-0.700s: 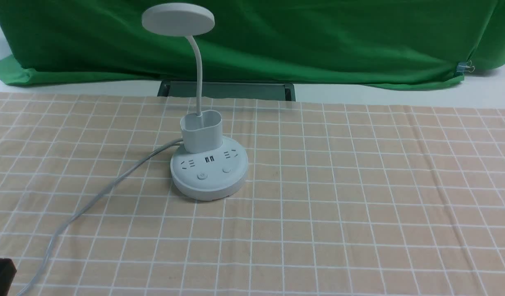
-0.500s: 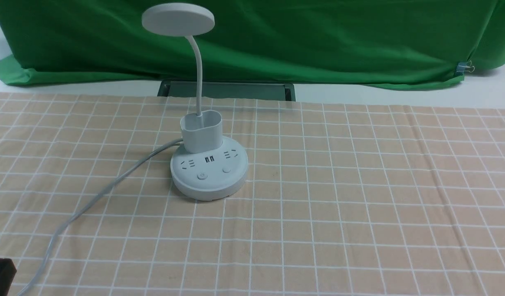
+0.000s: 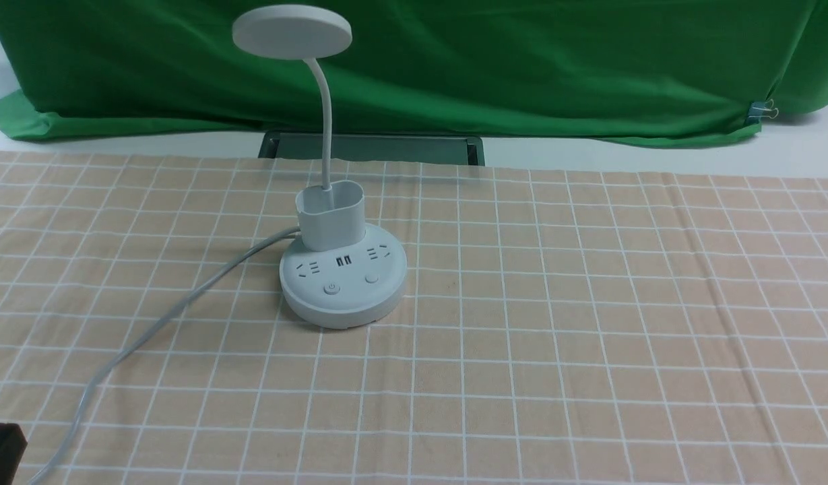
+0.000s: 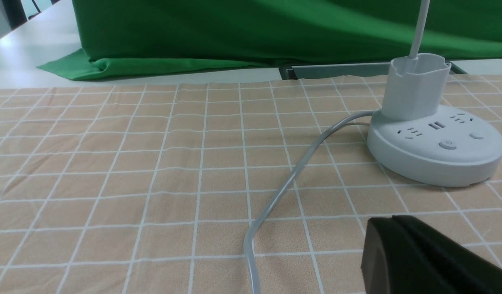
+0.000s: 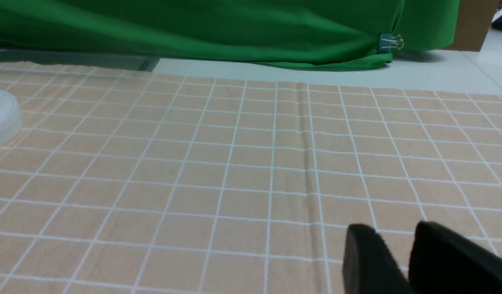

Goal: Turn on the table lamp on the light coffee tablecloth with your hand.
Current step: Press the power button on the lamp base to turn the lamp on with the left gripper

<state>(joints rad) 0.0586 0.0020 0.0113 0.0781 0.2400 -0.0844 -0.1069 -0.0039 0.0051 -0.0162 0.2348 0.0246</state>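
The white table lamp (image 3: pixel 343 286) stands on the light coffee tablecloth (image 3: pixel 589 337), left of centre, its disc head (image 3: pixel 292 31) up on the gooseneck and unlit. Two buttons sit on the base front, one being the power button (image 3: pixel 331 289). Its grey cord (image 3: pixel 164 320) runs toward the near left corner. My left gripper (image 3: pixel 1 448) shows only as a black tip at the near left edge; in the left wrist view (image 4: pixel 391 218) its fingers are pressed together, well short of the lamp base (image 4: pixel 434 151). My right gripper (image 5: pixel 393 230) hovers over bare cloth, slightly open and empty, with the lamp base edge (image 5: pixel 1 118) far off.
A green backdrop cloth (image 3: pixel 521 67) hangs along the far side, held by a binder clip (image 3: pixel 764 109) at the far right. A dark slot (image 3: pixel 373 148) lies in the white table behind the lamp. A crease (image 5: pixel 310 163) runs through the cloth.
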